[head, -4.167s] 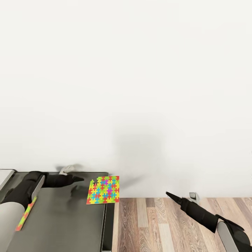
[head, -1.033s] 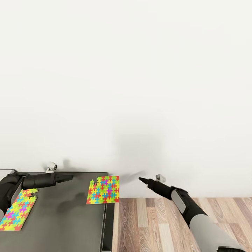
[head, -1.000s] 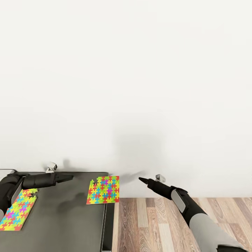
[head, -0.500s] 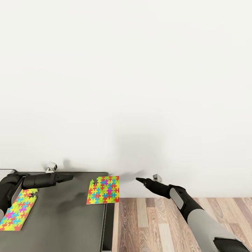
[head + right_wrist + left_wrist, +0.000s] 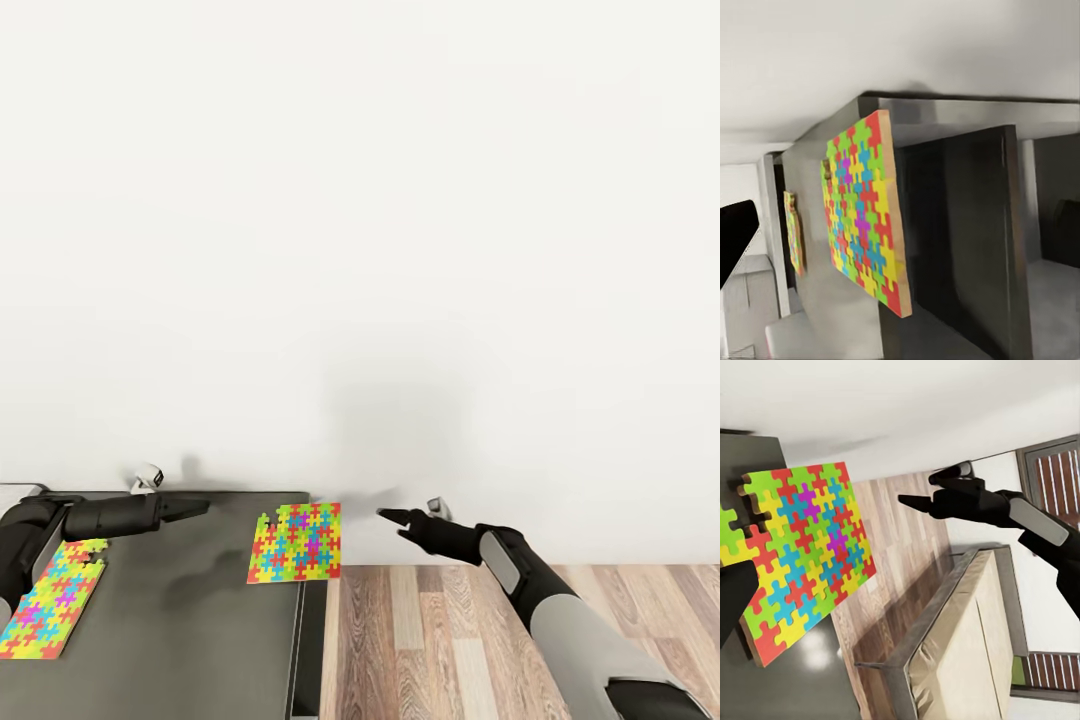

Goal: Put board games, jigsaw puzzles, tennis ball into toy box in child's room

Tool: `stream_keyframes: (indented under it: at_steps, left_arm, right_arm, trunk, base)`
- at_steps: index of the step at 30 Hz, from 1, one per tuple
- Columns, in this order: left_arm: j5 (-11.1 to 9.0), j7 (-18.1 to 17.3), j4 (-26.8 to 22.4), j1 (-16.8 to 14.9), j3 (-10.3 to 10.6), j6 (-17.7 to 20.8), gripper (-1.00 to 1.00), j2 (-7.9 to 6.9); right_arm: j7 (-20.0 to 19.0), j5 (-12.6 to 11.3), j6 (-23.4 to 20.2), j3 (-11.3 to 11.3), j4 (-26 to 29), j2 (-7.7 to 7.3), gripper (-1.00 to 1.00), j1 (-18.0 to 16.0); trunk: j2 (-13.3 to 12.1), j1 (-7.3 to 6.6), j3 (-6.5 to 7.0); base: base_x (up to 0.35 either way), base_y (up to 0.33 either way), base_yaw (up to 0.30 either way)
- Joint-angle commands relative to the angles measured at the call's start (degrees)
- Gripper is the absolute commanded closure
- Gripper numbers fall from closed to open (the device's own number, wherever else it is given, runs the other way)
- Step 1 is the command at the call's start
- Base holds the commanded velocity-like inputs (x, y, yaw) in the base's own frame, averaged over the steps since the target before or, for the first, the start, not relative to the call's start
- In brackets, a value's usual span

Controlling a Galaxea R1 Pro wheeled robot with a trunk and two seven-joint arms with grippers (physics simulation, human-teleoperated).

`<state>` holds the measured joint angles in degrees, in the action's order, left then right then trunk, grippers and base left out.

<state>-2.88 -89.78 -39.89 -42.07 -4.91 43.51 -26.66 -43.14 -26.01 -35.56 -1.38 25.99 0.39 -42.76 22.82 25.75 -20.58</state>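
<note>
My right gripper (image 5: 385, 515), jaws looking open and empty, hangs over the wood floor (image 5: 450, 640) just right of the jigsaw puzzle (image 5: 296, 543) overhanging the table's (image 5: 200, 630) right edge, while my left gripper (image 5: 200, 506), seemingly closed, hovers over the table between it and a second puzzle (image 5: 50, 600).

The left jigsaw puzzle (image 5: 48, 600) is being partly covered by the left arm (image 5: 30, 545). The table (image 5: 190, 640) is running out of the head view at the near and left edges. The right gripper (image 5: 385, 514) is looking open.
</note>
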Motion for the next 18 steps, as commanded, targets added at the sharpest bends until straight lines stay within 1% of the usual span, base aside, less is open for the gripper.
stream_keyframes:
  at_steps: [1, 7, 18]
  left_arm:
    - [0.0, -0.2, 0.0, 0.0, 0.0, 0.6, -1.0, -0.03]
    - [0.0, -0.2, 0.0, 0.0, 0.0, 0.6, -1.0, -0.06]
    - [0.1, -0.2, 0.0, 0.0, 0.0, 0.6, -1.0, -0.06]
  right_arm:
    - [-0.5, -0.1, -0.4, -0.1, 0.0, 0.12, -1.0, 0.0]
    - [-2.3, 0.0, -0.2, 0.6, 0.1, 0.39, -1.0, 0.0]
    - [-2.8, 0.0, 1.1, 0.9, 0.1, 0.38, -1.0, 0.0]
  trunk:
    - [0.1, 0.03, -0.09]
    - [0.1, 0.03, -0.09]
    - [0.1, 0.03, -0.09]
  base:
    - [0.0, 0.0, 0.0]
    - [0.0, 0.0, 0.0]
    - [0.0, 0.0, 0.0]
